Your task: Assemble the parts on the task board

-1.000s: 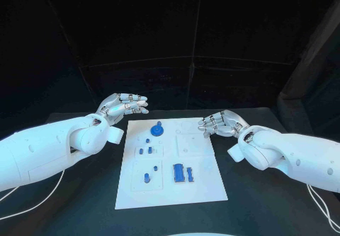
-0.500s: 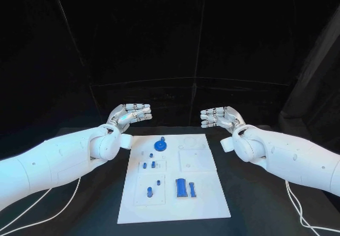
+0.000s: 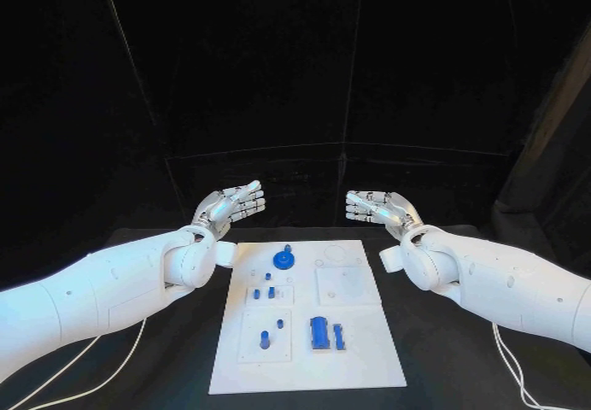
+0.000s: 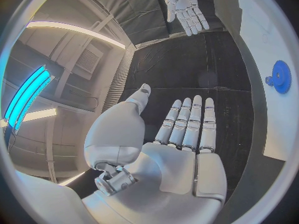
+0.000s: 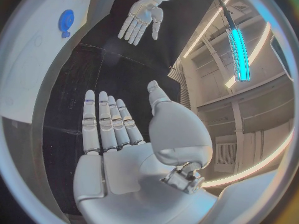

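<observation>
The white task board (image 3: 357,342) lies in the middle of the black table. A blue gear (image 3: 284,257) stands at its far end, small blue pegs (image 3: 264,293) sit in the middle left, and a blue block (image 3: 320,332) with a thin piece beside it lies nearer me. My left hand (image 3: 231,205) hovers beyond the board's far left corner, fingers straight and apart, holding nothing. My right hand (image 3: 381,208) hovers beyond the far right corner, flat and empty too. The left wrist view shows the left hand (image 4: 181,134), the right hand (image 4: 184,7) and the gear (image 4: 280,76).
White cables (image 3: 74,359) trail across the table at my left arm, and another cable (image 3: 512,376) at my right. Black curtains close the space behind the table. In the right wrist view the board (image 5: 37,40) carries the gear (image 5: 66,21).
Both hands have opened from curled to flat and moved away from the board's far corners. The camera has tilted, shifting the whole picture.
</observation>
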`<state>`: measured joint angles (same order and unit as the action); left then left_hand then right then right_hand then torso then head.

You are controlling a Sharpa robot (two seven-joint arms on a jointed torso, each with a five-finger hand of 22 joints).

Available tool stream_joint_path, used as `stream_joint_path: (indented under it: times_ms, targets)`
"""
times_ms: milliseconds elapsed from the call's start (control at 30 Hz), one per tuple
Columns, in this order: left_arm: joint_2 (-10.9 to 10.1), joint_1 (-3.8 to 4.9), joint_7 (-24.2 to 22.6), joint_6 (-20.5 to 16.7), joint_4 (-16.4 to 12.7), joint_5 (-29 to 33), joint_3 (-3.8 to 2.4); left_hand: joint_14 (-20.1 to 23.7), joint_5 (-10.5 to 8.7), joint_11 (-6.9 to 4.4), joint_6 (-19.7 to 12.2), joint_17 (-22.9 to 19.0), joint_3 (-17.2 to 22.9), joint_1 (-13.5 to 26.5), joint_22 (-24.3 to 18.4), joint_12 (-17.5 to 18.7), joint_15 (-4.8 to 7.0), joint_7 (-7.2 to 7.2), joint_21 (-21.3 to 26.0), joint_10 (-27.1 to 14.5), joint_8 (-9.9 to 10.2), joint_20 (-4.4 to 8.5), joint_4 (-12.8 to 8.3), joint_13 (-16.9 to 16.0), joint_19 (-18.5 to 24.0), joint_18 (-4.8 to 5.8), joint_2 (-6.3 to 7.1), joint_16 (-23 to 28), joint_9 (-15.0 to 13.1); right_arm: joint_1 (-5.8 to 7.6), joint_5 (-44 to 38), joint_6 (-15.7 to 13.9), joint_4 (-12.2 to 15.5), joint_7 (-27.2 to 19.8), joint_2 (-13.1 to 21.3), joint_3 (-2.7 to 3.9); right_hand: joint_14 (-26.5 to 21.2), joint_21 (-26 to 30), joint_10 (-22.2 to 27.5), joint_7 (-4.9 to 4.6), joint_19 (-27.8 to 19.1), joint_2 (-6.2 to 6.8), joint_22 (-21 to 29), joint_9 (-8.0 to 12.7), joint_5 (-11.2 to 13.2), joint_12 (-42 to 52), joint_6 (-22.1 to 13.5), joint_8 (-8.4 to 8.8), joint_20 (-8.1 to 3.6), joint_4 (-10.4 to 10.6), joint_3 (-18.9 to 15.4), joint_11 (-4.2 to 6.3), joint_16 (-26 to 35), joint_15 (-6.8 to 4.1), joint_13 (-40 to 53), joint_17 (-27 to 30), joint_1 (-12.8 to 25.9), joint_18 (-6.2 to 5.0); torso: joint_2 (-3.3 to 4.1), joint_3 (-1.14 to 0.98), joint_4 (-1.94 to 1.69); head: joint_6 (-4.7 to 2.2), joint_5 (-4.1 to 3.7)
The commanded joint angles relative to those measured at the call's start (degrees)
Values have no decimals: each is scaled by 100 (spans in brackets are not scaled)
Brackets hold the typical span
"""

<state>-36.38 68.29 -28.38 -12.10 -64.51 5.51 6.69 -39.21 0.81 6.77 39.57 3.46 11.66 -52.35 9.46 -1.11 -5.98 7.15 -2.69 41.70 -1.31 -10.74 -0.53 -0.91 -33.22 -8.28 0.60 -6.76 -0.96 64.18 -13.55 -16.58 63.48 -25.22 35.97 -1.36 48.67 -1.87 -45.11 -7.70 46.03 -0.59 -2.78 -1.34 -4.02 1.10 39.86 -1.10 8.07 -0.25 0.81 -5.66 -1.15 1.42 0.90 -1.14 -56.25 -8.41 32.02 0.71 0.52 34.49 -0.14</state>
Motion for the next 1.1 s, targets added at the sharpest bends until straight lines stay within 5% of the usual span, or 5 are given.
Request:
stream_joint_path:
  times_ms: [33,233,267,400,1100]
  targets:
    - [-79,-64,-47,-546,-263,-107,-64,1251,-81,-215,-1261,-346,-372,1669,-301,111,190,-228,269,-1330,131,342,53,91,1060,273,-60,215,96,-30,271,-534,318,-109,84,23,-1567,187,1452,248,-1481,59,278,134,402,-110,-1283,110,-260,25,-81,566,115,-142,-90,114,1810,281,-84,-71,-52,-11,14]
    - [-374,-357,-84,-1586,-1156,-281,-301,1843,-81,-677,-1858,-346,-547,2461,-444,111,598,-715,269,-1960,131,505,53,91,1561,332,-60,676,96,-195,753,-1521,1354,-264,434,73,-2267,187,2098,361,-2143,59,278,134,402,-110,-1858,110,-375,25,-81,566,115,-142,-90,114,2618,378,-84,-71,-52,-11,14]
    - [-425,-408,-91,-1767,-1311,-311,-342,1930,-81,-677,-1945,-346,-573,2577,-465,111,598,-715,269,-2051,131,528,53,91,1635,364,-60,676,96,-221,830,-1679,1520,-289,490,81,-2374,187,2199,770,-2244,59,278,134,402,-110,-1945,110,-393,25,-81,566,115,-142,-90,114,2741,378,-84,-71,-52,-11,14]
    - [-605,-588,-113,-2403,-1858,-417,-487,2205,-81,-677,-2224,-346,-653,2943,-531,111,598,-715,269,-2343,131,604,53,91,1868,396,-60,676,96,-310,1088,-2207,2074,-371,678,108,-2725,187,2529,770,-2575,59,278,134,402,-110,-2229,110,-807,25,-81,566,115,-142,-90,114,3147,841,-84,-71,-52,-11,14]
    - [-832,-813,-142,-3202,-2544,-551,-669,3215,-81,-677,-3244,-346,-1166,4292,-946,111,598,-715,269,-3420,131,1074,53,91,2720,828,-60,676,96,-402,1355,-2753,2647,-457,872,136,-3982,187,3691,770,-3764,59,278,134,402,-110,-3262,110,-807,25,-81,566,115,-142,-90,114,4595,841,-84,-71,-52,-11,14]
